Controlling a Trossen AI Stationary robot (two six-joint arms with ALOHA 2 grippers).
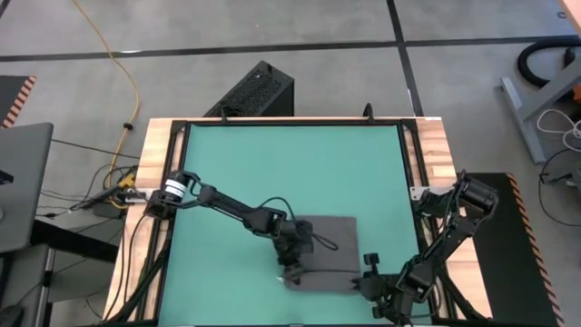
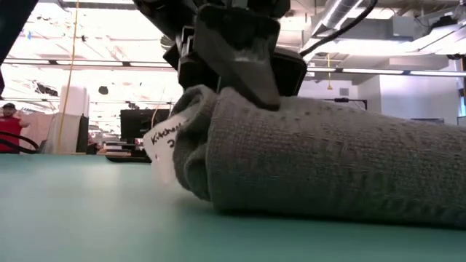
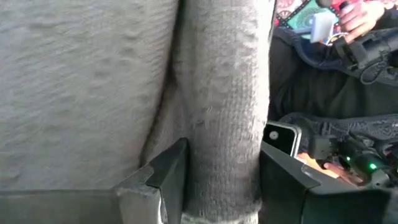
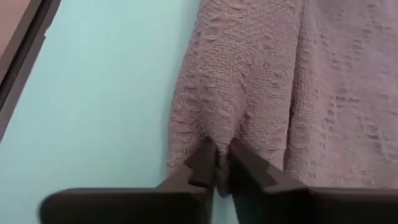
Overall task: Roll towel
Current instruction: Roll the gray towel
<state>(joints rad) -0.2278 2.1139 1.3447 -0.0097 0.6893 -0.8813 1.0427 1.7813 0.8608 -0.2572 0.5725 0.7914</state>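
Observation:
The dark grey towel (image 1: pixel 331 238) lies on the green mat (image 1: pixel 272 173) near its front edge. Its near edge is rolled up into a thick fold (image 2: pixel 328 160), with a white label (image 2: pixel 164 143) at one end. My left gripper (image 1: pixel 290 270) is at the towel's front left corner. In the left wrist view (image 3: pixel 221 186) it is part open around the rolled edge (image 3: pixel 224 93). My right gripper (image 1: pixel 361 283) is at the front right corner. In the right wrist view (image 4: pixel 222 163) it pinches the towel's edge (image 4: pixel 249 81).
A black frame and wooden table edges (image 1: pixel 438 154) surround the mat. A black box (image 1: pixel 259 91) and a yellow cable (image 1: pixel 127 73) lie on the floor beyond. A person in red (image 2: pixel 9 125) is far back in the room.

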